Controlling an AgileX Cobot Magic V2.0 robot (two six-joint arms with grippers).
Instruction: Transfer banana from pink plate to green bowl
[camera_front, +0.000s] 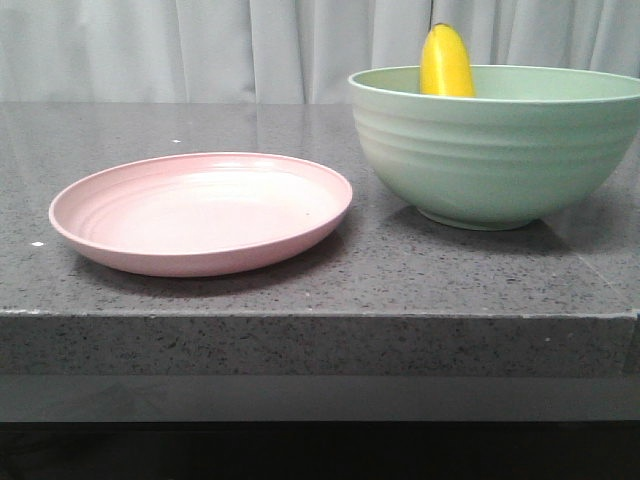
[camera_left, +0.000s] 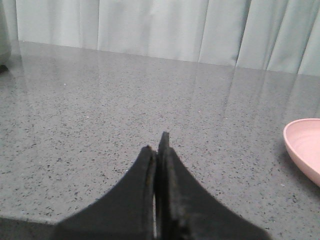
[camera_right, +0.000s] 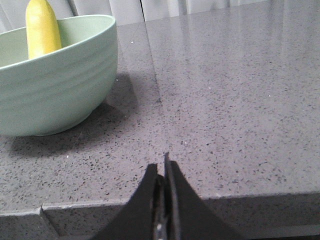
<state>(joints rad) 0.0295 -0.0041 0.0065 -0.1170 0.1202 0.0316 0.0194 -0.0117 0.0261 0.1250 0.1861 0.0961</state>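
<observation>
The yellow banana (camera_front: 446, 62) stands upright inside the mint-green bowl (camera_front: 500, 150) at the right of the table, leaning on its far wall; it also shows in the right wrist view (camera_right: 42, 27) in the bowl (camera_right: 55, 85). The pale pink plate (camera_front: 200, 210) lies empty to the bowl's left; its rim shows in the left wrist view (camera_left: 302, 147). My left gripper (camera_left: 156, 145) is shut and empty, low over bare table away from the plate. My right gripper (camera_right: 161, 165) is shut and empty near the table's front edge, apart from the bowl. Neither gripper shows in the front view.
The grey speckled stone table (camera_front: 300, 280) has a front edge close to the camera. A pale curtain (camera_front: 200, 50) hangs behind the table. A seam runs across the tabletop (camera_right: 155, 85) beside the bowl.
</observation>
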